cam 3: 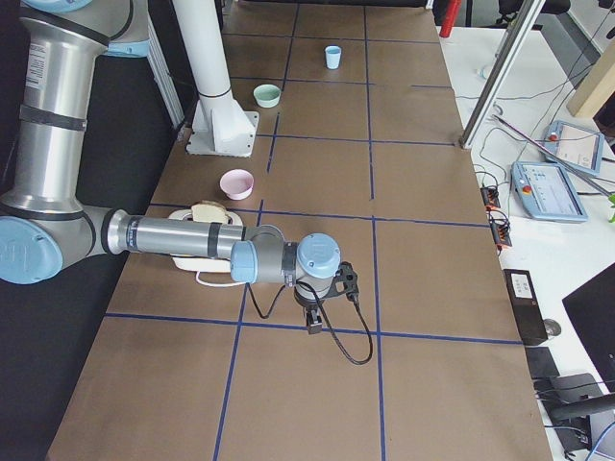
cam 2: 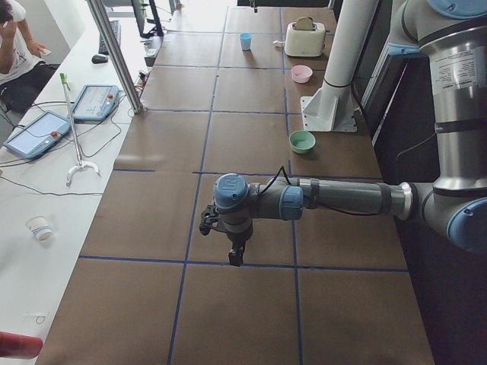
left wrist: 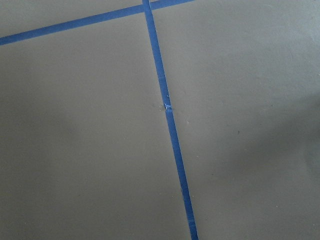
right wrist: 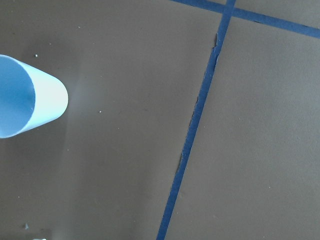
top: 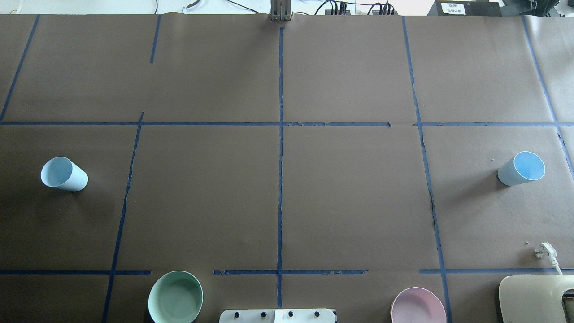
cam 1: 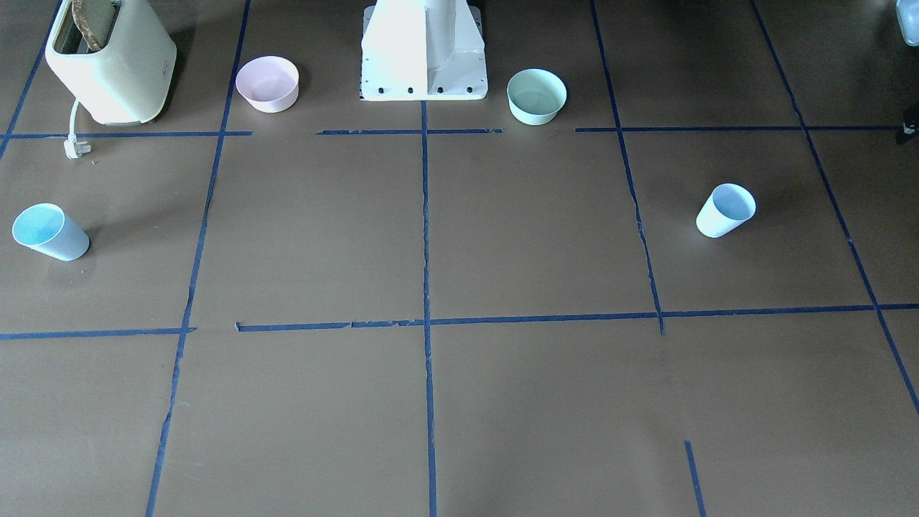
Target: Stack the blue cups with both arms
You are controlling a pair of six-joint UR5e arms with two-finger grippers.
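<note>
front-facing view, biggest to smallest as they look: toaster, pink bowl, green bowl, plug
1. toaster, cut off by the frame edge, still largest
2. pink bowl and green bowl: look alike, no ranking
3. plug, smallest

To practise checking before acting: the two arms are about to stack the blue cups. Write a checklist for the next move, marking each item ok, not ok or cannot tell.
1. Both cups upright: ok. The left cup and the right cup stand mouth up.
2. Cups empty: ok.
3. Bowls away from the cups: ok. The green bowl and the pink bowl sit back at the robot's side.
4. Right wrist view shows its cup: ok, at the view's left edge.
5. Left wrist view shows its cup: not ok, only tape and paper.
6. Fingers open: cannot tell for the left gripper or the right gripper.
</note>
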